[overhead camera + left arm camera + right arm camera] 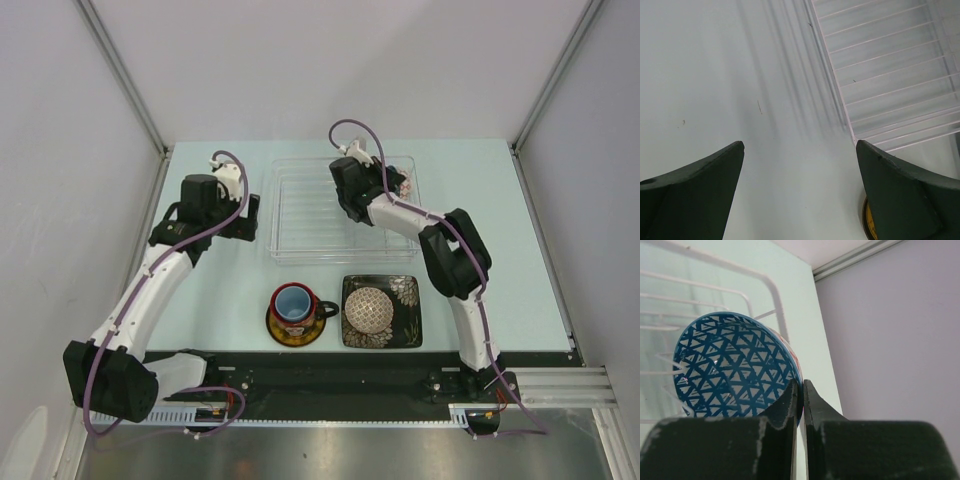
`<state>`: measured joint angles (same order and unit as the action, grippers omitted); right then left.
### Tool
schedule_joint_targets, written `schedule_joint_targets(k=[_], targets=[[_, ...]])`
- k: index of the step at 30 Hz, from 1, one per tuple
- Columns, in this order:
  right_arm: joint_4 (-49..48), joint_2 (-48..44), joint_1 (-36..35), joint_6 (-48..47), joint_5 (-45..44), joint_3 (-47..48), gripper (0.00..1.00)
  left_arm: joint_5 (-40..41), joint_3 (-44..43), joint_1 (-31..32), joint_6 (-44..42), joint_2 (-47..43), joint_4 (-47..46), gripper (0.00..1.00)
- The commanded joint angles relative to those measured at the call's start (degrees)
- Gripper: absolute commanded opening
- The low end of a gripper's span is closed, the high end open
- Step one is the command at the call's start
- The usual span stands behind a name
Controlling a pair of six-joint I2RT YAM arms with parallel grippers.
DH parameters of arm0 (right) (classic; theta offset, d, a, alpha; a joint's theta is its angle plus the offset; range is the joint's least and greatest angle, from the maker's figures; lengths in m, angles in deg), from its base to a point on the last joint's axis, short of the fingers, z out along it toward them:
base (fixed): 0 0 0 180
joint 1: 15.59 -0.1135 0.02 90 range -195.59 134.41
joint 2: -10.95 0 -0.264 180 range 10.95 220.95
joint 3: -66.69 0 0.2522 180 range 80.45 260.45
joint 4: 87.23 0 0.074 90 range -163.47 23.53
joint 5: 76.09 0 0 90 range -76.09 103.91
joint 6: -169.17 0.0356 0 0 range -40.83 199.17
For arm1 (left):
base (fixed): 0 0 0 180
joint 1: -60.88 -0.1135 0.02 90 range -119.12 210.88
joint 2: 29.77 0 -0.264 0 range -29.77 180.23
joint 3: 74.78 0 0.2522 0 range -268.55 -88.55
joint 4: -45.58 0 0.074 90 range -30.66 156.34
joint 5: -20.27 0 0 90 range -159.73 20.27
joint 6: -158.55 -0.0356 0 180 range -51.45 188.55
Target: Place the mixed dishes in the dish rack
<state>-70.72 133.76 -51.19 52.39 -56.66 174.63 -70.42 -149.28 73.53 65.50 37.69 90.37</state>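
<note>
Right wrist view: the small blue-patterned bowl (pixel 730 370) is tipped on edge, its face covered by a blue triangle lattice on white, with a sliver of red along its outer side. The right gripper (pixel 801 395) pinches its rim, fingers nearly together. From above, the bowl sits over the far right corner of the dish rack (pixel 300 215), a clear shallow tray with thin pale bars. Whether it touches the bars cannot be told. The left gripper (pixel 800 145) hovers just left of the rack, jaws spread wide. Near the rack's front edge stand the mug (pixel 293 303), on the saucer (pixel 290 333), and the square plate (pixel 405 300).
</note>
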Motion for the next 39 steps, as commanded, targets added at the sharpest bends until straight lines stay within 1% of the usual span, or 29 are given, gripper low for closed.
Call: schedule_joint_targets(k=[1, 7, 11, 13, 14, 15, 17, 19, 20, 21, 23, 24, 25, 26, 29, 32, 33, 35, 36, 37, 38, 39], targets=[[1.65, 0.5, 0.44, 5.51, -0.63, 1.01, 0.0, -1.24, -0.71, -1.04, 0.41, -0.58, -0.53, 1.0], [2.61, 2.53, 0.44, 5.6, 0.78, 2.24, 0.0, -1.68, -0.27, -1.57, 0.41, -0.58, -0.79, 1.0], [7.43, 4.46, 0.53, 9.19, 2.53, 4.09, 0.0, -1.95, -0.35, -1.75, 0.33, -0.58, -0.7, 1.0], [9.46, 4.64, 0.53, 10.78, 4.2, 4.88, 0.16, -1.86, -0.53, -1.83, 0.33, -0.58, -0.53, 1.0], [11.82, 4.64, 0.53, 12.44, 5.08, 5.49, 0.26, -1.95, -0.62, -1.83, 0.06, -0.58, -0.44, 1.0], [13.06, 4.38, 0.53, 13.42, 5.7, 5.76, 0.39, -1.86, -0.62, -1.83, 0.06, -0.66, -0.27, 1.0], [16.4, 3.41, 0.7, 15.61, 8.07, 5.94, 0.47, -1.95, -0.62, -1.83, -0.03, -0.66, -0.27, 1.0], [17.38, 1.31, 0.79, 17.64, 9.47, 5.41, 0.58, -2.12, -0.53, -1.92, 0.06, -0.84, -0.18, 1.0], [18.52, 0.69, 0.79, 18.17, 9.74, 5.15, 0.65, -2.12, -0.62, -2.01, 0.06, -0.84, -0.18, 1.0], [19.14, -0.97, 0.79, 19.22, 9.92, 4.97, 0.76, -2.3, -0.62, -1.92, 0.15, -0.75, -0.18, 1.0], [20.11, -2.74, 0.53, 19.23, 10.1, 4.45, 0.84, -2.65, -0.44, -1.92, 0.24, -1.02, -0.26, 0.99], [20.02, -5.44, 0.0, 18.71, 9.92, 3.31, 0.89, -2.74, -0.62, -1.92, 0.24, -0.84, -0.26, 0.99], [19.76, -6.69, -0.18, 18.79, 9.66, 2.87, 0.93, -3.09, -0.97, -1.92, 0.41, -0.75, -0.09, 0.99], [20.11, -8.44, -0.26, 19.05, 9.57, 2.43, 1.0, -3.09, -1.06, -1.92, 0.5, -0.84, 0.09, 0.99], [24.31, -15.38, -1.32, 22.29, 10.97, 1.98, 1.0, -3.27, -0.88, -1.92, 0.5, -1.02, 0.0, 0.99], [25.47, -23.21, -5.09, 22.57, 9.23, -1.26, 1.0, -2.92, -0.62, -1.92, 0.5, -0.93, 0.0, 0.99], [26.6, -25.22, -8.58, 23.44, 7.83, -2.31, 1.0, -2.92, -0.53, -1.92, 0.5, -0.84, -0.09, 0.99], [35.71, -29.8, -12.55, 33.94, 8.51, -3.64, 1.0, -2.74, -0.35, -1.92, 0.5, -0.75, -0.18, 0.99], [40.19, -31.38, -14.4, 39.3, 15.04, -4.08, 1.0, -2.74, -0.18, -1.92, 0.41, -0.75, -0.18, 0.99], [46.24, -33.22, -16.07, 42.83, 20.94, -7.39, 1.0, -2.83, 0.0, -2.01, 0.33, -0.67, -0.44, 0.99], [47.26, -38.64, -16.52, 49.48, 26.74, -10.21, 0.99, -2.83, 0.08, -1.92, 0.32, -0.66, -0.53, 0.99], [47.61, -41.39, -16.7, 52.33, 35.93, -13.11, 0.97, -2.83, 0.0, -1.92, 0.32, -0.23, -0.53, 0.99]])
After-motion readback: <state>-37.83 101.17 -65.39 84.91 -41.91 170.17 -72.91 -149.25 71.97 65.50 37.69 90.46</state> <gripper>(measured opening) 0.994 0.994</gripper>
